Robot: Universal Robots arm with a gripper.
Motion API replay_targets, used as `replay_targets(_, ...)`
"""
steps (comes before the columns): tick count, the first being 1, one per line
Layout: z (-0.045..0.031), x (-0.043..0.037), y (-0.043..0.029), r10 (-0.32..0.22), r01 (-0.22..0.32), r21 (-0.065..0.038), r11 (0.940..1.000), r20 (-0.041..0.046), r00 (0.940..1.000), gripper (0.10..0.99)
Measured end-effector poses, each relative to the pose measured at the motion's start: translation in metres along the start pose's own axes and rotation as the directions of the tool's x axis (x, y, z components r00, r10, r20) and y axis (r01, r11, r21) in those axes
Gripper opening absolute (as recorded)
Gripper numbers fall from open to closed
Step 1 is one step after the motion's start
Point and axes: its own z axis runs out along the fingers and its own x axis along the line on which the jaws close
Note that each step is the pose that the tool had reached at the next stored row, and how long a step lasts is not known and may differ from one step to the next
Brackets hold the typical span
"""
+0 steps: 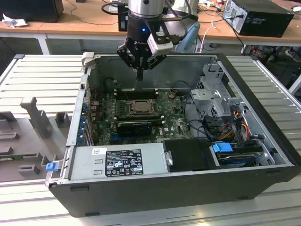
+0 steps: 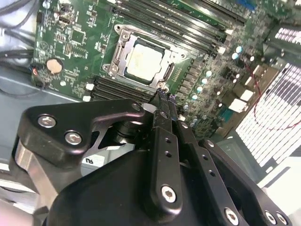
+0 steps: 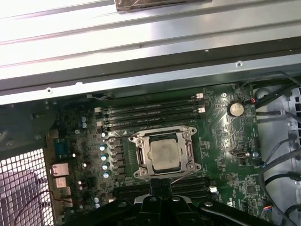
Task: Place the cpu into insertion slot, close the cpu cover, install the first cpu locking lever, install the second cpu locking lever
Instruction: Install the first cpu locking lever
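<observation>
The cpu [image 3: 164, 154] [image 2: 143, 61] [image 1: 139, 107], a pale silver square chip, lies flat in the insertion slot [image 3: 190, 151] on the green motherboard [image 1: 171, 120]. The silver cpu cover [image 3: 141, 153] [image 2: 123, 52] lies down around it, and the chip's top shows through its window. Thin wire levers run along the socket's edges; whether they are latched cannot be told. My gripper [image 1: 139, 77] [image 2: 165, 96] [image 3: 161, 184] hangs above the board, just off the socket's edge, over the long black memory slots. Its fingers are pressed together with nothing between them.
The open computer case [image 1: 84, 141] surrounds the board. Inside are a grey power supply [image 1: 120, 160], a drive cage [image 1: 214, 94] and cable bundles [image 1: 235, 127]. Black memory slots [image 3: 150, 113] flank the socket. A coin battery [image 3: 235, 109] sits nearby.
</observation>
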Motion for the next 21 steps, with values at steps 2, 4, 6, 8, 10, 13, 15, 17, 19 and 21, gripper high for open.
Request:
replay_targets(2,0.0002,0.0000,0.0000,-0.032,0.032,0.001,0.9995,0.0000,0.9995,0.106)
replay_targets(4,0.0005,0.0000,0.0000,-0.054,0.054,0.002,0.9985,0.0000,0.9985,0.106)
replay_targets(6,0.0015,0.0000,0.0000,-0.058,0.058,0.002,0.9983,0.0001,0.9983,0.106)
replay_targets(8,0.0025,-0.0001,0.0000,-0.066,0.066,0.003,0.9978,0.0000,0.9978,0.106)
replay_targets(10,0.0037,-0.0001,0.0000,-0.115,0.115,0.004,0.9934,0.0001,0.9934,0.106)
replay_targets(13,0.0054,-0.0002,0.0000,-0.205,0.205,0.007,0.9788,-0.0002,0.9788,0.106)
replay_targets(15,0.0061,-0.0002,0.0000,-0.216,0.216,0.007,0.9763,-0.0002,0.9763,0.106)
replay_targets(17,0.0067,-0.0002,0.0000,-0.218,0.218,0.007,0.9759,-0.0002,0.9759,0.106)
replay_targets(19,0.0074,-0.0002,0.0000,-0.221,0.221,0.007,0.9754,-0.0003,0.9754,0.106)
replay_targets(21,0.0079,-0.0002,0.0000,-0.223,0.223,0.007,0.9749,-0.0003,0.9749,0.106)
